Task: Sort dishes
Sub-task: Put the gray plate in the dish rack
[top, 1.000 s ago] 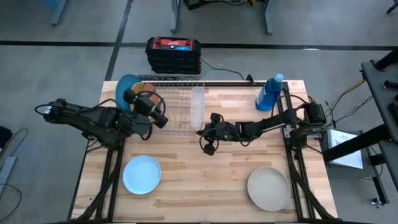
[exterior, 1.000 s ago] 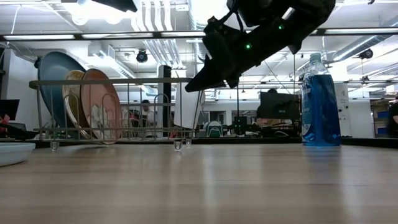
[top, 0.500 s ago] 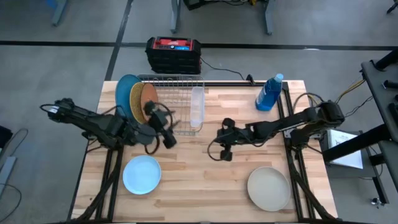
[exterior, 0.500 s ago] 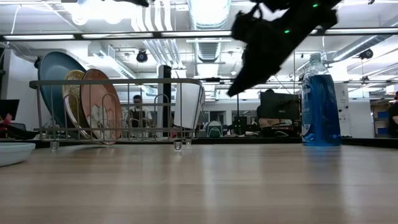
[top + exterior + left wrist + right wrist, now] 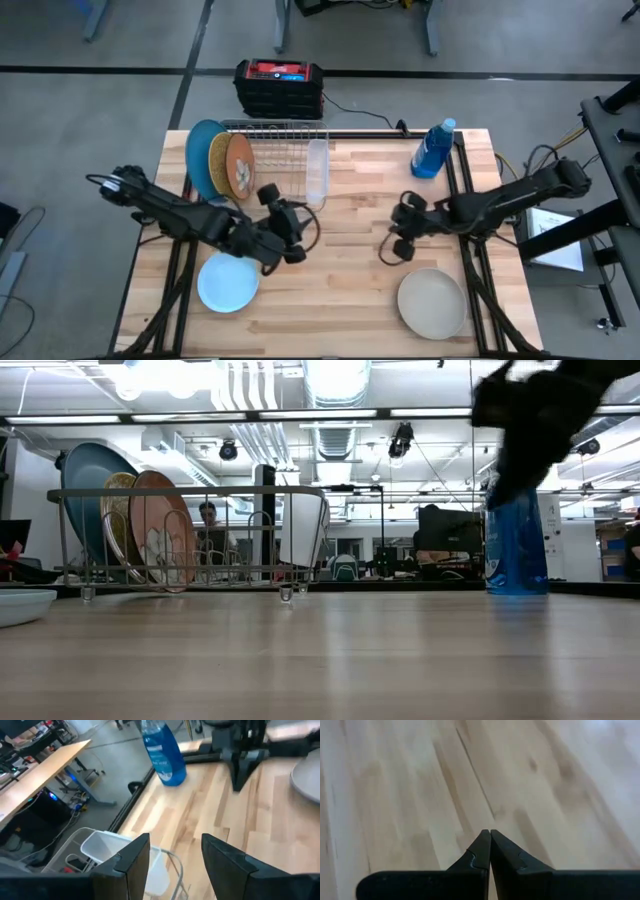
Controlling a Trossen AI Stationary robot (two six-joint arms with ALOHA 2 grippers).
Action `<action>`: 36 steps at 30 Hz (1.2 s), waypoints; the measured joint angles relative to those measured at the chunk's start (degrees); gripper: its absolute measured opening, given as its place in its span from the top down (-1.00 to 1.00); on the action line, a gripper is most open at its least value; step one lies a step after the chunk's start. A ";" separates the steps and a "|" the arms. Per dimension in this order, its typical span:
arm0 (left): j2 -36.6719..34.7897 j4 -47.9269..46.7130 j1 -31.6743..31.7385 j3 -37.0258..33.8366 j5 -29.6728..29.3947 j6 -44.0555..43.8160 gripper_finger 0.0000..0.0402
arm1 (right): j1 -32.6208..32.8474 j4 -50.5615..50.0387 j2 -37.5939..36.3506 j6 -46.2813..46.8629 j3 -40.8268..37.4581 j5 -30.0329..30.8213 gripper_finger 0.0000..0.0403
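Note:
Three dishes stand on edge in the wire rack: a large mid-blue plate, a gold speckled plate and a brownish plate. A small pale blue plate lies flat near the front left, and a beige-grey plate lies flat at the front right. My left gripper hovers open over bare wood between the rack and the pale blue plate, with nothing between its fingers. My right gripper hangs shut and empty above the wood, just beyond the beige-grey plate.
A long whitish plastic bin sits at the rack's right end. A blue bottle stands at the far right. A black and red box lies on the floor beyond the table. Bare wood lies between the two flat plates.
My left gripper has left the plates in the rack and swung toward the table's near edge and the middle, staying open and empty. My right gripper has travelled from the table's middle toward the right edge, over the beige-grey plate's far side, still shut.

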 joint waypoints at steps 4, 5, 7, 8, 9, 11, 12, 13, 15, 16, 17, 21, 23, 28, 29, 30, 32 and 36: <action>3.45 -2.23 0.00 2.85 0.03 -0.11 0.16 | 3.33 -6.61 -4.01 7.05 -2.38 -0.06 1.00; 4.02 -2.07 0.04 3.33 0.03 -0.05 0.16 | 4.23 -7.63 -4.89 8.46 -2.96 -0.14 1.00; 4.80 -2.75 0.04 3.90 0.05 -0.04 0.16 | 6.06 -8.41 -6.35 10.38 -3.81 -0.82 1.00; 5.10 -3.05 0.04 3.92 0.03 -0.02 0.16 | 7.02 -8.47 -7.03 11.04 -4.23 -1.48 1.00; 5.28 -3.05 0.04 3.94 0.05 -0.04 0.16 | 7.99 -8.88 -7.55 11.72 -4.55 -1.70 1.00; 5.34 -3.64 -0.06 3.65 0.09 -0.37 0.16 | 9.52 -8.85 -8.19 12.67 -4.99 -1.57 1.00; 5.29 -4.33 -0.17 3.60 0.09 -0.90 0.16 | 10.07 -8.52 -8.35 13.07 -5.25 -1.17 0.99; 5.14 -4.99 -0.34 3.60 0.37 -1.62 0.16 | 10.46 -8.39 -8.38 13.40 -5.48 -0.32 0.99; 4.67 -7.82 -0.96 3.61 2.93 -3.75 0.16 | 10.70 -5.79 -8.12 13.52 -6.04 1.72 0.99; 4.52 -9.66 -1.28 3.86 5.54 -5.29 0.16 | 10.70 -4.04 -7.89 13.31 -6.39 2.33 0.99; 4.44 -11.43 -1.63 4.34 9.02 -7.17 0.16 | 10.70 -2.46 -7.63 12.83 -6.76 2.85 0.99; 4.69 -20.23 -2.93 5.53 22.83 -16.78 0.16 | 10.64 4.38 -5.76 8.01 -7.57 3.00 0.99; 4.85 -24.20 -4.07 5.50 25.05 -20.39 0.16 | 10.55 6.22 -4.76 5.67 -7.57 2.97 0.99; 4.86 -24.75 -6.76 4.69 25.07 -22.54 0.16 | 10.50 3.34 -4.21 3.46 -7.07 -4.23 0.99; 4.86 -24.09 -7.25 4.69 24.67 -22.50 0.16 | 10.54 2.87 -4.31 3.35 -7.07 -7.31 0.99; 4.89 -23.32 -7.60 4.69 23.68 -22.42 0.16 | 10.58 2.61 -4.40 3.25 -7.09 -9.85 0.98; 5.01 -22.82 -8.26 4.69 21.67 -22.23 0.16 | 10.77 2.55 -4.52 2.12 -7.25 -14.16 0.97; 5.05 -22.76 -8.82 4.69 18.89 -22.12 0.16 | 12.25 0.28 -4.44 0.46 -7.40 -16.50 0.87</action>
